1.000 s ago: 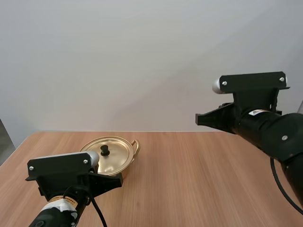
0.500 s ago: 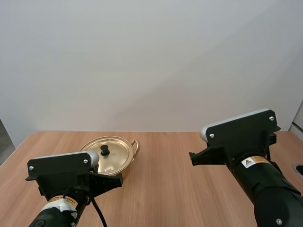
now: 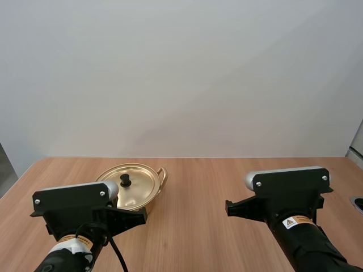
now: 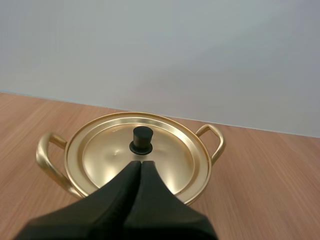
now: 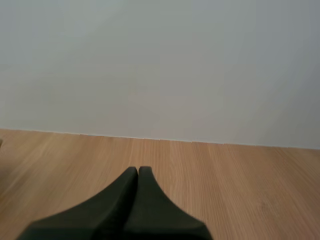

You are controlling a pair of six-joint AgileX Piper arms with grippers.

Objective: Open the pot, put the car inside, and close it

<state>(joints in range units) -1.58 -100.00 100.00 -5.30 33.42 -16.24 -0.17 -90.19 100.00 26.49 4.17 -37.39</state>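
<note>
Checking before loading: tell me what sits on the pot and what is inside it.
A gold lid sits flat on the pot, its black knob upright at the centre. The lid covers the opening completely, so whatever is inside cannot be seen.

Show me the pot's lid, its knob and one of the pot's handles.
lid (image 4: 172,162), left wrist view, its gold dished face
knob (image 4: 141,139), left wrist view, its black top
pot handle (image 4: 221,143), left wrist view, the loop's outer curve

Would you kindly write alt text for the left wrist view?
A gold pot with its lid on sits on a wooden table. The left tool, shut, points at the lid's black knob.
</note>
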